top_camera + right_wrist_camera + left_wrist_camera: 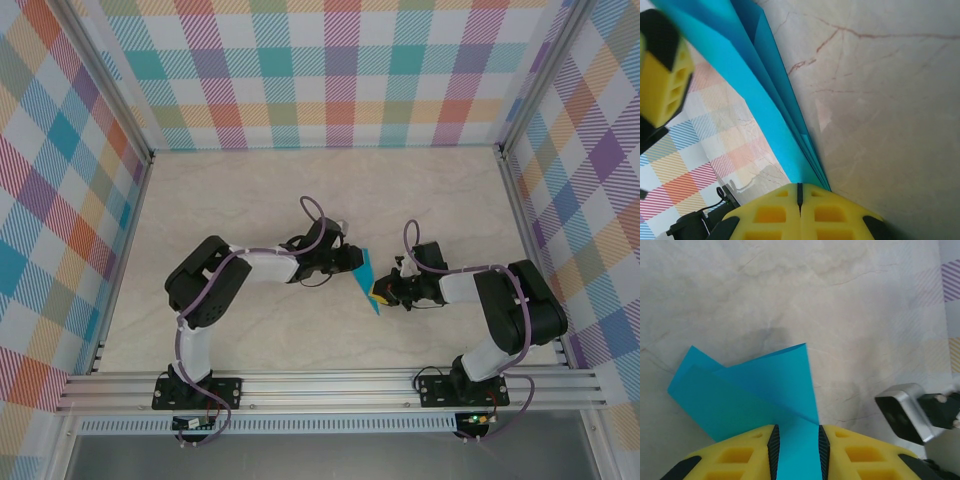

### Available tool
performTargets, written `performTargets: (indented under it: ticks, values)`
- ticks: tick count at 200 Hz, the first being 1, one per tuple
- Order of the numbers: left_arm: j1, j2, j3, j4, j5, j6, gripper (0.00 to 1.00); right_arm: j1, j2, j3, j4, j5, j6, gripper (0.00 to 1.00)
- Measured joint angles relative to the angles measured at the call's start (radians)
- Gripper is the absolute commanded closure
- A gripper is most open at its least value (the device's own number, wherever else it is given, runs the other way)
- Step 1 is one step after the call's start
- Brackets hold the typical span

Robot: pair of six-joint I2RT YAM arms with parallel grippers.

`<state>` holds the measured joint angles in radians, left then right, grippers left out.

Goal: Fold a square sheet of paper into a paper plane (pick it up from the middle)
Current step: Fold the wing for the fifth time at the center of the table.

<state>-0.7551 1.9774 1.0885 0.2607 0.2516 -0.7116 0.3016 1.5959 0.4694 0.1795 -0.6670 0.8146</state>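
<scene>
paper (366, 275): teal sheet, folded in layers.
right gripper (800, 192): at 4 o'clock of paper; pressed together, paper pinched.
left gripper (797, 435): at 10 o'clock; paper is seen between fingers, grip cannot be told.

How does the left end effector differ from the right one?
The left end effector has its jaws apart, with the teal paper in the gap; the right end effector has its jaws pressed together on the paper's folded edge. The left sits at the paper's far end, the right at its near tip. Both are yellow.
</scene>
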Motion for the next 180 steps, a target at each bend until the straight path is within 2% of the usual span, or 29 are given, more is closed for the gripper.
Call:
performTargets:
  ticks: [180]
  values:
    - [0.115,0.056,0.021,0.03,0.08,0.002,0.7,-0.006,0.02,0.037,-0.08,-0.024,-0.105,1.0]
